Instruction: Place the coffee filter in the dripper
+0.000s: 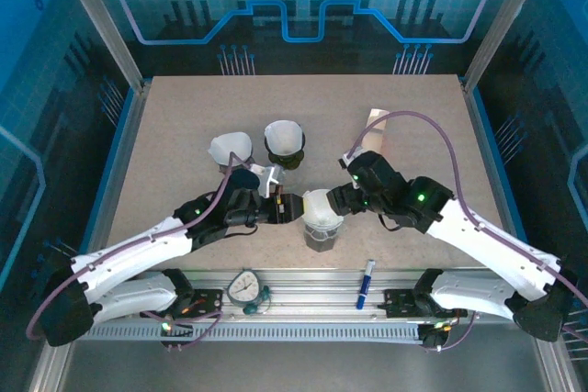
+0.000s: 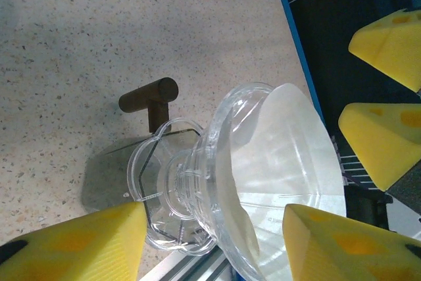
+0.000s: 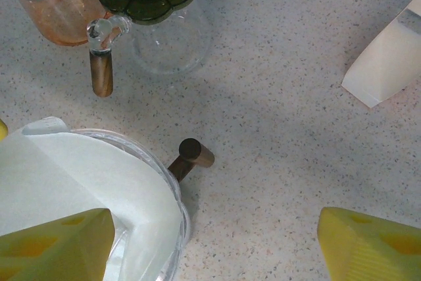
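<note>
The left gripper [image 2: 216, 208] has its two yellow fingers [image 2: 72, 245] far apart. The clear dripper [image 2: 220, 162] sits in the gap between them. I cannot tell if the fingers touch the glass.

The white coffee filter [image 2: 293, 156] is inside the dripper and lines its cone. The dripper stands on a clear glass pot [image 2: 154, 189] with a brown handle [image 2: 148, 97] that points to 11 o'clock.

The right gripper [image 3: 216, 218] is wide open too and holds nothing. One of its fingers lies over the filter at 8 o'clock in its own view, and hides part of the rim. The filter runs off the left edge there.

In the top view, a green dripper [image 1: 285, 140] and a pale one [image 1: 230, 149] stand near at 11 o'clock from the filled dripper. A folded paper [image 1: 375, 122] lies at 1 o'clock, well apart. The table [image 1: 423, 135] is bare toward 3 o'clock, so there is room on that side. A blue pen [image 1: 365, 282] and a round timer [image 1: 246, 287] rest on the metal rail at 6 o'clock.
</note>
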Controlling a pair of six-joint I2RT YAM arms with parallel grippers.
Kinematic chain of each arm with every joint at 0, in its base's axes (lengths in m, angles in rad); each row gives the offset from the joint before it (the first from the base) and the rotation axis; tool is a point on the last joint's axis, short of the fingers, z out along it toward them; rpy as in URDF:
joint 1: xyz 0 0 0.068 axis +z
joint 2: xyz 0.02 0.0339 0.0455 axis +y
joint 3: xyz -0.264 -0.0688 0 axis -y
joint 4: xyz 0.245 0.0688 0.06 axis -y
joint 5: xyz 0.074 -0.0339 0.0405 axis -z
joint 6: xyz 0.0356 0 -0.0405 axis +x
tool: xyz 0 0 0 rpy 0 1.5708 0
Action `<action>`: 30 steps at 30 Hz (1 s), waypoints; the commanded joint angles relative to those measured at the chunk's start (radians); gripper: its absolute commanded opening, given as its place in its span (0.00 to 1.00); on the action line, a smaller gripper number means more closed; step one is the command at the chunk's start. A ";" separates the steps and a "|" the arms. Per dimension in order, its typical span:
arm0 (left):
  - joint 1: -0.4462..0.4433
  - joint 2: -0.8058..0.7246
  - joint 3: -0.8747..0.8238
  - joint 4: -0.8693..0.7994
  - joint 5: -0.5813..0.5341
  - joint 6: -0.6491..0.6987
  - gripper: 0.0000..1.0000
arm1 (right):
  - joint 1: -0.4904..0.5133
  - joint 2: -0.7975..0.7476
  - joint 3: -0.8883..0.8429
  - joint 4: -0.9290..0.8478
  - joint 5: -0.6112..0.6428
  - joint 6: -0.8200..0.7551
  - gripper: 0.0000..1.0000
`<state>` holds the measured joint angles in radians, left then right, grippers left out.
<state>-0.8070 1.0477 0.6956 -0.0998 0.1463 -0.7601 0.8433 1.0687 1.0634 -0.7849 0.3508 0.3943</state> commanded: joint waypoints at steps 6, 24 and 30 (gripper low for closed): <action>-0.004 -0.044 -0.016 0.010 -0.027 0.010 0.68 | -0.004 -0.048 -0.022 0.041 0.042 0.021 0.82; 0.091 -0.271 -0.010 -0.219 -0.157 0.035 0.71 | -0.004 -0.174 -0.122 0.049 0.087 0.065 0.82; 0.192 -0.355 -0.005 -0.299 -0.177 0.024 0.67 | -0.004 -0.220 -0.156 0.051 0.098 0.087 0.82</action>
<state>-0.6502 0.7105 0.6910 -0.3267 -0.0006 -0.7494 0.8433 0.8730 0.9222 -0.7341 0.4194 0.4496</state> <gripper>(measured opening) 0.673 0.819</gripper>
